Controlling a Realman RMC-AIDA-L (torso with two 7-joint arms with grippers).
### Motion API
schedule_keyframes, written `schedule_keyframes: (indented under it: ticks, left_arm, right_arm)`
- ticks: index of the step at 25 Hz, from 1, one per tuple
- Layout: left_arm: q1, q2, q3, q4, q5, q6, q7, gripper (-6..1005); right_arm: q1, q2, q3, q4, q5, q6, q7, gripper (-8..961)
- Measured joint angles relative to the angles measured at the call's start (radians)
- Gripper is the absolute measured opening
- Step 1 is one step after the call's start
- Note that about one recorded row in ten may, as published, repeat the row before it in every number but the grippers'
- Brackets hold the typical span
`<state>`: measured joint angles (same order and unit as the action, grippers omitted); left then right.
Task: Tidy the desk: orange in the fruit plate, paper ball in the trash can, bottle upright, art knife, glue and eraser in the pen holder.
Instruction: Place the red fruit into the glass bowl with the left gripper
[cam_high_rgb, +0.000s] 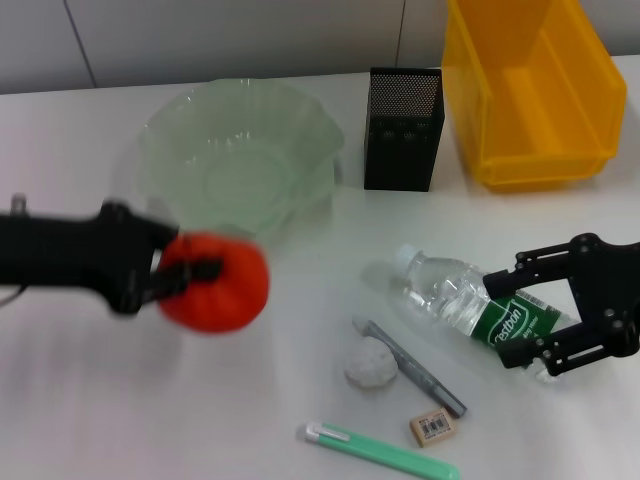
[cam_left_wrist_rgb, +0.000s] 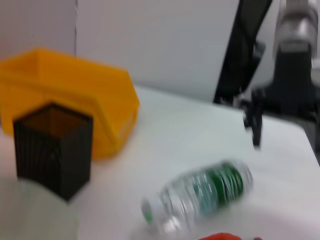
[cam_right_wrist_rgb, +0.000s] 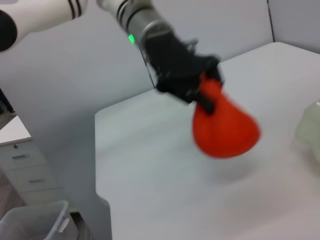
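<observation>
My left gripper (cam_high_rgb: 185, 272) is shut on the orange (cam_high_rgb: 215, 283) and holds it above the table, just in front of the pale green glass fruit plate (cam_high_rgb: 240, 95). The right wrist view shows the same grip (cam_right_wrist_rgb: 207, 92) on the orange (cam_right_wrist_rgb: 225, 127). The clear bottle (cam_high_rgb: 470, 300) with a green label lies on its side at the right. My right gripper (cam_high_rgb: 505, 320) is open, with its fingers in the air above the bottle's base end. The paper ball (cam_high_rgb: 371, 366), grey glue stick (cam_high_rgb: 415, 370), eraser (cam_high_rgb: 433, 427) and green art knife (cam_high_rgb: 385, 452) lie at the front.
The black mesh pen holder (cam_high_rgb: 403, 130) stands behind the bottle, with a yellow bin (cam_high_rgb: 530, 90) to its right. Both show in the left wrist view, the pen holder (cam_left_wrist_rgb: 54, 147) in front of the bin (cam_left_wrist_rgb: 75, 95). A pale bin (cam_right_wrist_rgb: 35, 220) stands on the floor beside the table.
</observation>
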<state>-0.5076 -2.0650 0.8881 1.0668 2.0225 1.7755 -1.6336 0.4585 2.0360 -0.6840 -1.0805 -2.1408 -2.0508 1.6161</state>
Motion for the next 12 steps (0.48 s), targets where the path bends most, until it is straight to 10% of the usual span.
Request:
schedule_keyframes:
  ticks: [12]
  left_arm:
    - [-0.134,-0.007,0.117,-0.120,-0.055,-0.429,-0.120,102]
  right_arm:
    - [0.014,0.027,-0.007,0.006,0.000,0.012,-0.013,776]
